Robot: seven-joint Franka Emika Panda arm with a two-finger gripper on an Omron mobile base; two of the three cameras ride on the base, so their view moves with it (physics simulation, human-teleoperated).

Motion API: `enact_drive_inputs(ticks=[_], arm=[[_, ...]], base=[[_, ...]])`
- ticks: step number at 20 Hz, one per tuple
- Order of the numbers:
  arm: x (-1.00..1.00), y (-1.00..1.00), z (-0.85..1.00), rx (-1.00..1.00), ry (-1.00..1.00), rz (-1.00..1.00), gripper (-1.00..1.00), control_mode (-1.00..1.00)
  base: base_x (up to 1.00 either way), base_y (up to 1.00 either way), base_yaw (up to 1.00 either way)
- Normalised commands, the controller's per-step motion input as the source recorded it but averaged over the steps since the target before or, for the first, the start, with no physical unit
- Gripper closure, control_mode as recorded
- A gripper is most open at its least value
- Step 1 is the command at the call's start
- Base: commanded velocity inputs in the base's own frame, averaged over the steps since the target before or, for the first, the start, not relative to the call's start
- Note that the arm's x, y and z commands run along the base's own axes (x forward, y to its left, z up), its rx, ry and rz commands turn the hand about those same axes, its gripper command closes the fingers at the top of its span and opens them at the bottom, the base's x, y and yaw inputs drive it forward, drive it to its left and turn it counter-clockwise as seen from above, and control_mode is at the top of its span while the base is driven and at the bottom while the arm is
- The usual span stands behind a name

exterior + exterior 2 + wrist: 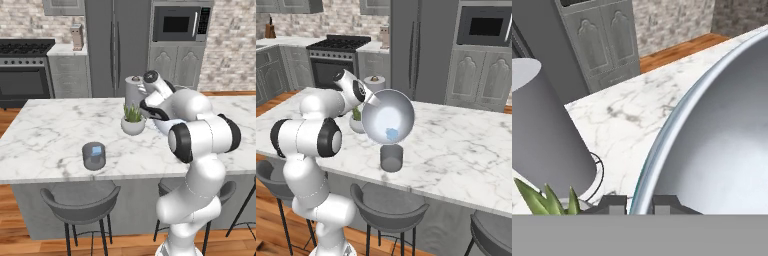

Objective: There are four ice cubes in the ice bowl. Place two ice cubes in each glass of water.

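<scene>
My gripper [639, 204] is shut on the rim of the ice bowl [727, 145], one fingertip on each side of the grey-blue edge. In the right base view the ice bowl [381, 112] is lifted off the counter and tipped on its side, its pale inside facing the camera. Pale-blue ice cubes lie low inside it. A dark glass of water [391, 159] stands on the counter directly under the bowl's lower edge. The other glass of water [94, 156] stands near the counter's front edge with an ice cube [96, 150] in it.
A small white pot with a green plant [133, 121] and a paper-towel roll [133, 90] stand close behind the gripper. Grey stools [80, 202] sit under the marble counter's front edge [50, 172]. The stove, fridge and microwave line the back wall.
</scene>
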Motion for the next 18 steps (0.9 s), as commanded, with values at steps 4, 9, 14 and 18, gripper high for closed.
enact_drive_inputs(ticks=[4,9,14,18], arm=[[0.0,-0.13,0.05,0.03,-0.03,0.0,1.0,-1.0],[0.0,-0.02,0.06,0.01,-0.04,0.0,1.0,-1.0],[0.0,0.0,0.1,0.01,-0.09,0.0,1.0,-1.0],[0.0,0.0,0.02,0.01,-0.1,0.0,1.0,-1.0]], base=[[0.0,0.0,0.0],[0.0,0.0,0.0],[0.0,0.0,0.0],[0.0,0.0,0.0]])
